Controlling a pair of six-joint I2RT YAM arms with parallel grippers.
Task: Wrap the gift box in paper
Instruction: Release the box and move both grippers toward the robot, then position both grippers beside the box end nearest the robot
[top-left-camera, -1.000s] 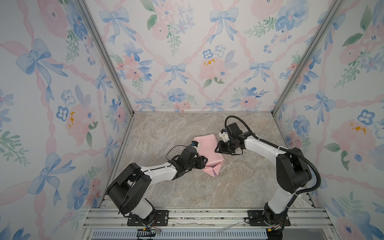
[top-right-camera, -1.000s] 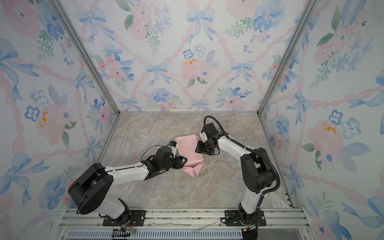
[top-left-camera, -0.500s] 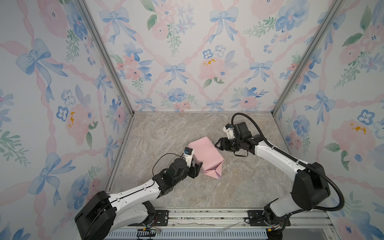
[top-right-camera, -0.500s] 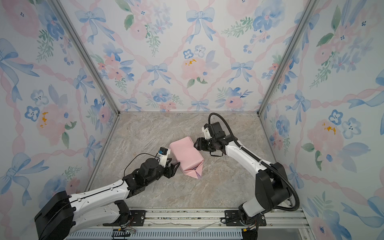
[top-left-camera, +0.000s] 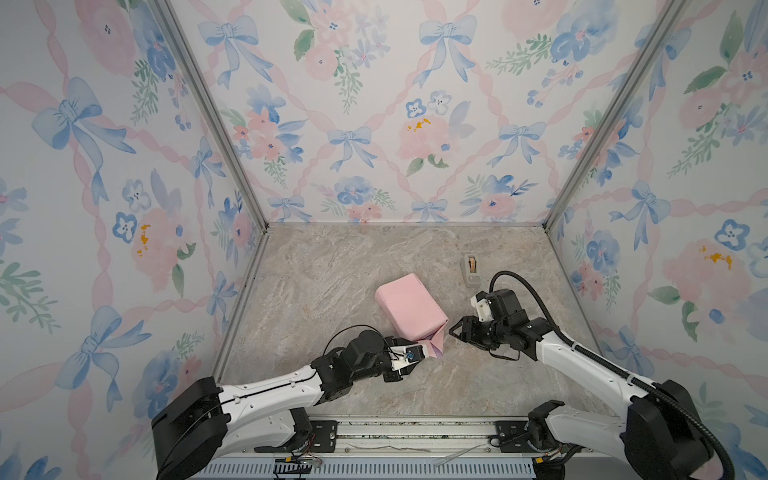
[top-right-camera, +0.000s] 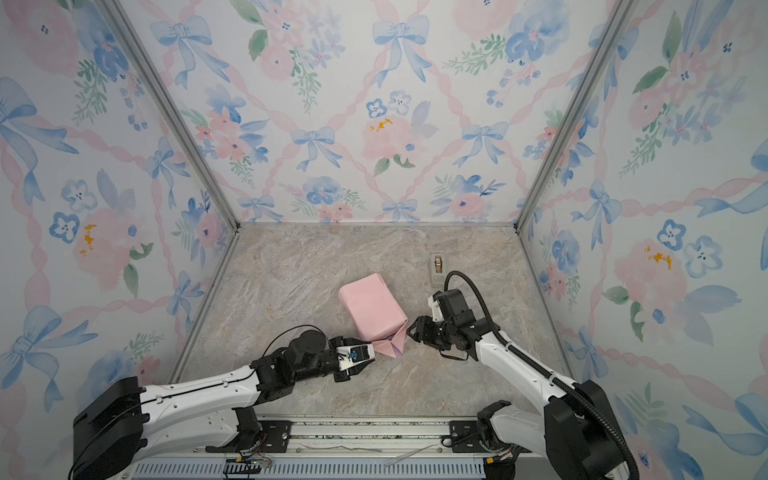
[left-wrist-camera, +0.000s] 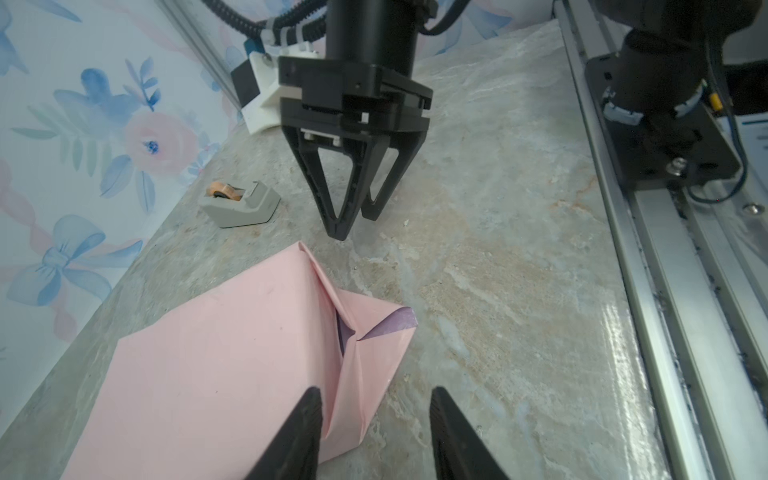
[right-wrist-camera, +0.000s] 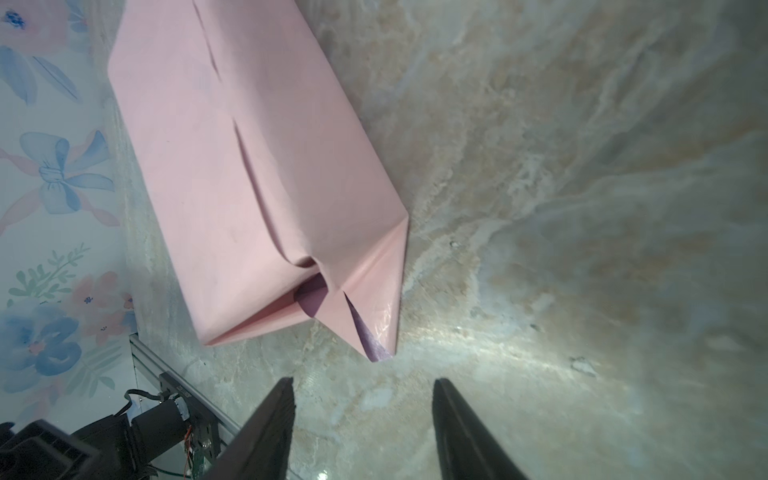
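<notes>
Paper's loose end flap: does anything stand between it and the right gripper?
Nothing visible does. Only bare table lies between the right gripper and the paper; the tape dispenser stands aside, farther back.

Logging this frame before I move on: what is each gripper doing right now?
Left gripper: open, gripping nothing; the end flap of the paper lies beyond and below its fingertips.
Right gripper: open, empty, short of the paper.

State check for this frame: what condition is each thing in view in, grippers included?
paper: folded into a block, pink face out, one end unsealed, lilac inside showing.
tape dispenser: upright, roll loaded, untouched.
left gripper: open, empty, at the paper's unsealed end.
right gripper: open, empty.
</notes>
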